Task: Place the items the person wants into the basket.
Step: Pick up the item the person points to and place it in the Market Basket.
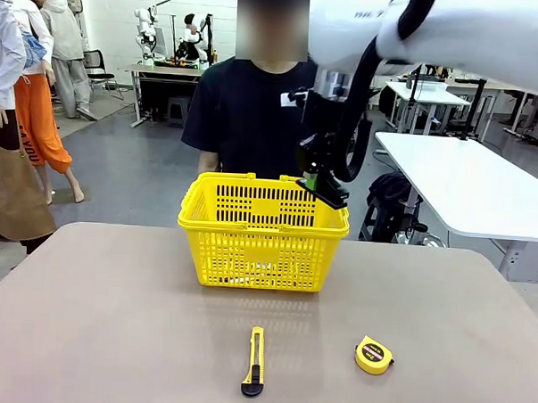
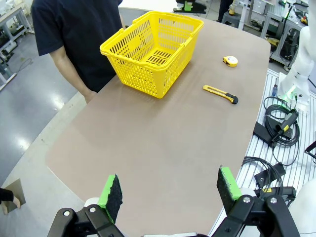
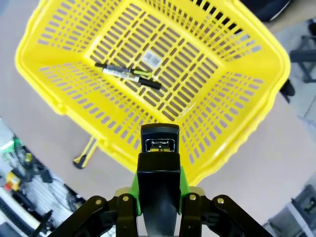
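Right wrist view: my right gripper is clamped on the stapler, held over the basket for a clean drop beside the pen and marker; left gripper spread wide, parked back clear of the table.

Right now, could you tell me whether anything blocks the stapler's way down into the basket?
Nothing visible does. The right gripper holds the stapler above the basket, near its rim. Inside lie the pen and the marker, off to one side, with bare floor elsewhere.
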Tool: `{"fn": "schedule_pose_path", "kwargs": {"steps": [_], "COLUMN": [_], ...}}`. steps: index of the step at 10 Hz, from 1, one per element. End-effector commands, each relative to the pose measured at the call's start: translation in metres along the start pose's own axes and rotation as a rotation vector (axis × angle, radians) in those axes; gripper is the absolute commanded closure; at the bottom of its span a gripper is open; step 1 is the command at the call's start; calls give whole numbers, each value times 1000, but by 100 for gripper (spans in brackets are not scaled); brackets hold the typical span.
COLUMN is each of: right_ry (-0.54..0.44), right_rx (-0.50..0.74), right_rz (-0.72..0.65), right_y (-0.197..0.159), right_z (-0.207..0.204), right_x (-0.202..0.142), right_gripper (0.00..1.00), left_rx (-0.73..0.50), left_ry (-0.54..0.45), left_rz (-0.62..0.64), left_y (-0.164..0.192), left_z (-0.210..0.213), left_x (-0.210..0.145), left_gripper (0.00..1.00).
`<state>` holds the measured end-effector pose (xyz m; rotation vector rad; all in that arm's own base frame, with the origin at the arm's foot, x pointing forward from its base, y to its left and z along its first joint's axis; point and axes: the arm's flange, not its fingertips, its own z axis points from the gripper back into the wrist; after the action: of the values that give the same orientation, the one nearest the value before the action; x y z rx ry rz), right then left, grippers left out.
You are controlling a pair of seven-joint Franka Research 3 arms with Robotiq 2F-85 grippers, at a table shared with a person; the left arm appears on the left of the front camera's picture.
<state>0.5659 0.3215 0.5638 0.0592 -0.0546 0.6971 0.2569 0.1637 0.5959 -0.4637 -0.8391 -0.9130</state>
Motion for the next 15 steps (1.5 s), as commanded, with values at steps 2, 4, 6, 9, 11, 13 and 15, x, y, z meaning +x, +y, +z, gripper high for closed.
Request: {"fn": "schedule_pose_path", "kwargs": {"steps": [2, 4, 6, 9, 11, 13, 15], "right_ry": [15, 0, -30, -36, -12, 29, 56], "right_rx": [-92, -78, -91, -72, -85, -88, -84], "right_rz": [37, 78, 69, 67, 94, 104, 105], "right_y": [14, 22, 22, 16, 22, 25, 24], "right_z": [-13, -29, -58, -87, -101, -115, -123], "right_x": [59, 80, 96, 99, 97, 97, 99], "right_gripper": [69, 69, 69, 69, 69, 69, 69], "left_rx": [2, 2, 2, 2, 2, 2, 2], "left_ry": [5, 5, 5, 5, 5, 5, 5], "left_rz": [3, 3, 3, 3, 3, 3, 3], "left_y": [2, 2, 2, 2, 2, 2, 2], "left_z": [0, 0, 0, 0, 0, 0, 0], "left_x": [0, 0, 0, 0, 0, 0, 0], "left_gripper": [0, 0, 0, 0, 0, 0, 0]}}
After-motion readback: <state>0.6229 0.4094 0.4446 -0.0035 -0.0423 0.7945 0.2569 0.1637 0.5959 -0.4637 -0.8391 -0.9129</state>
